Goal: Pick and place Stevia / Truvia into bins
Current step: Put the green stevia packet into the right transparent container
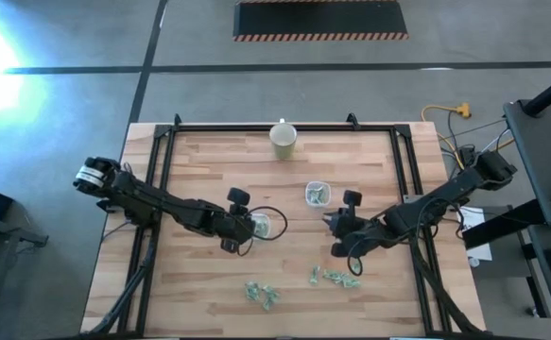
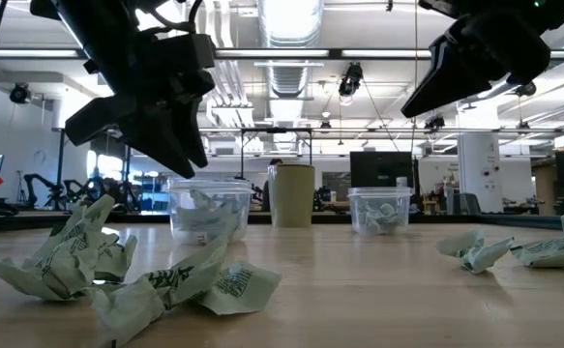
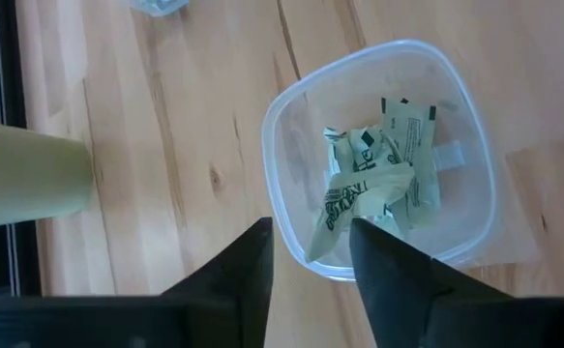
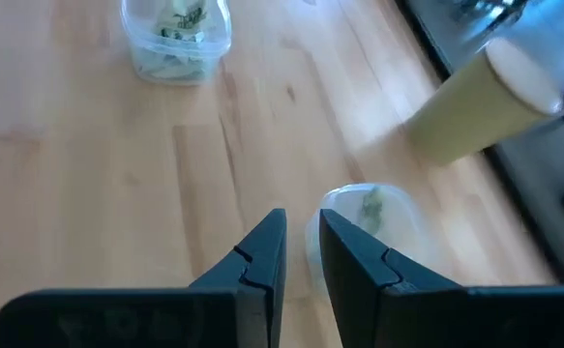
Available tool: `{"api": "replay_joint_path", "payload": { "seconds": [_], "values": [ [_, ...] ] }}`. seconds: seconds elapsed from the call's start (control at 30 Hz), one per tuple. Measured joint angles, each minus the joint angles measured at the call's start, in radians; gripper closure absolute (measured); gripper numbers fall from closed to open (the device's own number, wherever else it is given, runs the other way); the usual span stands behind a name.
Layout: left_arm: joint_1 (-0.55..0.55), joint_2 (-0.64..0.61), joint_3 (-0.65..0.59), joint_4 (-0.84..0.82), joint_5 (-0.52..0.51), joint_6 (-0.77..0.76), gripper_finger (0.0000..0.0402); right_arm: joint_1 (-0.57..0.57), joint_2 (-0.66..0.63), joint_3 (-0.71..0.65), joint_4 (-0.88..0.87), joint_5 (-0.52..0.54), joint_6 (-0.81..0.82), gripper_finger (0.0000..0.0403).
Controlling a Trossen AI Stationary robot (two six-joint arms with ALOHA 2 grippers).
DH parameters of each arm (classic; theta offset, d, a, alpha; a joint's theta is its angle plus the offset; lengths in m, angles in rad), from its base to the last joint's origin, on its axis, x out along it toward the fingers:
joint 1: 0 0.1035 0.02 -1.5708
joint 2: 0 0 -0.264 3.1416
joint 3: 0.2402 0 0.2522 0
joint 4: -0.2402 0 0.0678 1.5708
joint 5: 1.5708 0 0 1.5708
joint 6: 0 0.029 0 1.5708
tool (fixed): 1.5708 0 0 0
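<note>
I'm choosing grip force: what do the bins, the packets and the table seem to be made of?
Bins: clear, glossy thin plastic, since the packets show through the walls. Packets: matte paper, creased and crumpled, printed in green. Table: pale wooden planks with visible grain, probably sealed, given its smooth satin look.

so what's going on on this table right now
Two robot arms are sorting green-and-white packets into two clear bins. The left gripper hangs open right over the left bin, which already holds several packets, with nothing between its fingers. The right gripper hovers near the right bin, jaws a little apart and empty. Two loose piles are left on the near side of the table. A cream cup stands at the far edge.
</note>
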Motion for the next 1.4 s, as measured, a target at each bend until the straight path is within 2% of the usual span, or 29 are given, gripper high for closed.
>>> {"api": "replay_joint_path", "payload": {
  "seconds": [0.13, 0.3, 0.5, 0.8, 1.07, 1.4],
  "values": [
    [0.000, -0.006, 0.001, -0.001, 0.000, -0.020, 0.0274, 0.000, 0.000, -0.001, 0.014, -0.152, 0.067, 0.0346],
    [-0.001, -0.014, 0.001, -0.003, 0.001, -0.022, 0.0273, 0.001, 0.011, -0.017, 0.133, -0.384, 0.101, 0.0346],
    [-0.005, -0.045, 0.003, -0.014, 0.003, -0.046, 0.0273, 0.000, 0.081, -0.017, 0.251, -0.517, 0.108, 0.0346],
    [-0.022, -0.161, 0.000, -0.141, 0.006, -0.198, 0.0273, -0.002, 0.236, -0.017, 0.295, -0.609, 0.186, 0.0346],
    [-0.039, -0.216, -0.023, -0.138, 0.006, -0.206, 0.0273, -0.002, 0.301, -0.002, 0.343, -0.658, 0.236, 0.0341],
    [-0.039, -0.224, -0.033, -0.129, 0.005, -0.210, 0.0273, -0.002, 0.336, 0.014, 0.349, -0.659, 0.238, 0.0256]
  ]
}}
